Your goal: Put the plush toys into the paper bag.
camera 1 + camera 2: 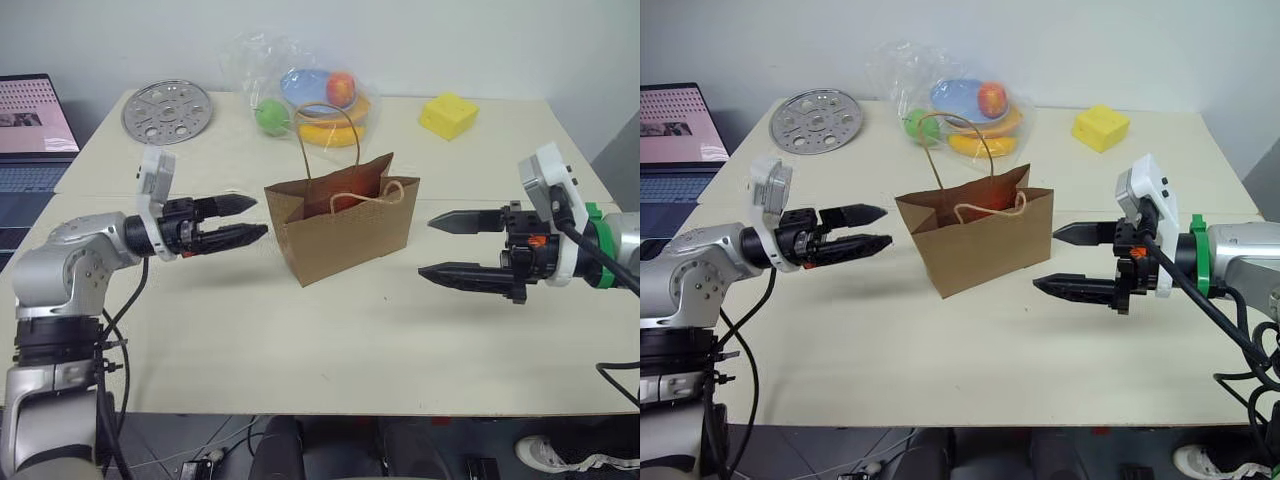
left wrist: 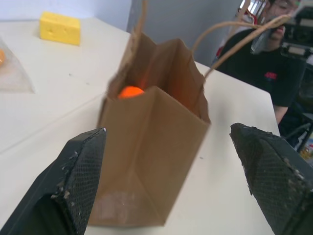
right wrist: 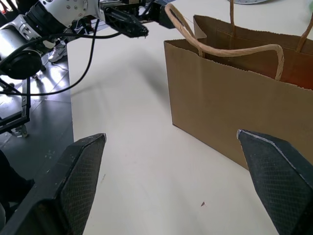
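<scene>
Plush toys: one orange toy (image 2: 130,91) visible inside the bag; others cannot be told.
Paper bag (image 1: 345,235): one, upright, mid-counter (image 1: 300,350), between both grippers.
Left gripper (image 1: 238,220): jaws wide apart, empty, beside the bag.
Right gripper (image 1: 452,246): jaws fully spread, empty.
Clear bag (image 1: 300,85): one, holding fruit, behind.
Yellow block (image 1: 448,115): one.

Bright even indoor light, soft shadows, wrist views slightly blurred
</scene>
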Motion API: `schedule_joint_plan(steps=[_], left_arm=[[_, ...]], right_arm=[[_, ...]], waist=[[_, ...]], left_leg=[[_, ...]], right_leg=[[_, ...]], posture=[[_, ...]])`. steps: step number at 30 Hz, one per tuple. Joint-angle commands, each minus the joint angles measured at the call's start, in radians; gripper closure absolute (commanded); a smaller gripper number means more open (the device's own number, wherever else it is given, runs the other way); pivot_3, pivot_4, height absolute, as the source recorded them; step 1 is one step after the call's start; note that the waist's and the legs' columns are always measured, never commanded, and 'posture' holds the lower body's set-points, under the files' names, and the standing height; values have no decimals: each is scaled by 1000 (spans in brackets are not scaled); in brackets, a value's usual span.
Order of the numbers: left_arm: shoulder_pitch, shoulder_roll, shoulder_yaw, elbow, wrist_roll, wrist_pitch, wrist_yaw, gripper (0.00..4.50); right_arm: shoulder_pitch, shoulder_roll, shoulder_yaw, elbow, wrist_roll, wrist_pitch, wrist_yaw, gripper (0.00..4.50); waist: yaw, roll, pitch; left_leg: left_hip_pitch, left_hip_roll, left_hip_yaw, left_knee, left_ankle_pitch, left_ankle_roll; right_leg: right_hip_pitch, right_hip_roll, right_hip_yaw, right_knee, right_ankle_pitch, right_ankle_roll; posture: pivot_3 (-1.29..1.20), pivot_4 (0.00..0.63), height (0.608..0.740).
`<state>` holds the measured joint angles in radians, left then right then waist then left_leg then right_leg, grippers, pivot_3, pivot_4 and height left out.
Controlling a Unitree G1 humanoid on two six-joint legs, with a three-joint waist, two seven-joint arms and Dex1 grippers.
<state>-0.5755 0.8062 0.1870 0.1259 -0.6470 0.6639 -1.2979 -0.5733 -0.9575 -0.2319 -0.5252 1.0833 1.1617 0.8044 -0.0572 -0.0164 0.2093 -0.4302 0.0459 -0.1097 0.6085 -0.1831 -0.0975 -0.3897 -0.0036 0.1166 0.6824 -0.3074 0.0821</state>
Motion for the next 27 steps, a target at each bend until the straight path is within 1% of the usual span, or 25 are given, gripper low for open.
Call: schedule_joint_plan(steps=[1, 4, 9, 17, 21, 27], left_arm=[[-10, -7, 14, -20, 35, -76, 44, 177], [-39, -49, -9, 26, 48, -103, 60, 177], [-91, -82, -56, 99, 77, -138, 36, 177], [-153, -95, -95, 186, 104, -161, -13, 177], [-129, -78, -106, 142, 85, -131, -59, 177], [-106, -70, -87, 114, 81, -121, -59, 177]], right_arm=[[1, -16, -12, -24, 8, -37, 16, 0], [8, -15, 5, -39, 6, -52, 19, 0], [12, -16, 11, -52, 19, -66, 19, 0], [38, -28, -9, -81, 44, -76, 19, 0], [45, -39, -17, -85, 61, -74, 4, 0], [52, -51, -22, -81, 75, -77, -3, 0]], waist=[[0, 0, 0], [4, 0, 0], [3, 0, 0], [3, 0, 0], [2, 0, 0], [2, 0, 0]], left_leg=[[0, 0, 0, 0, 0, 0], [0, 0, 0, 1, 0, 0], [0, 0, 0, 1, 0, 0], [0, 0, 0, 1, 0, 0], [0, 0, 0, 1, 0, 0], [0, 0, 0, 1, 0, 0]], right_leg=[[0, 0, 0, 0, 0, 0], [1, 0, 0, 0, 0, 0], [0, 0, 0, 0, 0, 0], [0, 0, 0, 0, 0, 0], [0, 0, 0, 0, 0, 0], [0, 0, 0, 0, 0, 0]], posture=[[0, 150, 740], [0, 150, 740], [0, 150, 740], [0, 150, 740], [0, 150, 740], [0, 150, 740]])
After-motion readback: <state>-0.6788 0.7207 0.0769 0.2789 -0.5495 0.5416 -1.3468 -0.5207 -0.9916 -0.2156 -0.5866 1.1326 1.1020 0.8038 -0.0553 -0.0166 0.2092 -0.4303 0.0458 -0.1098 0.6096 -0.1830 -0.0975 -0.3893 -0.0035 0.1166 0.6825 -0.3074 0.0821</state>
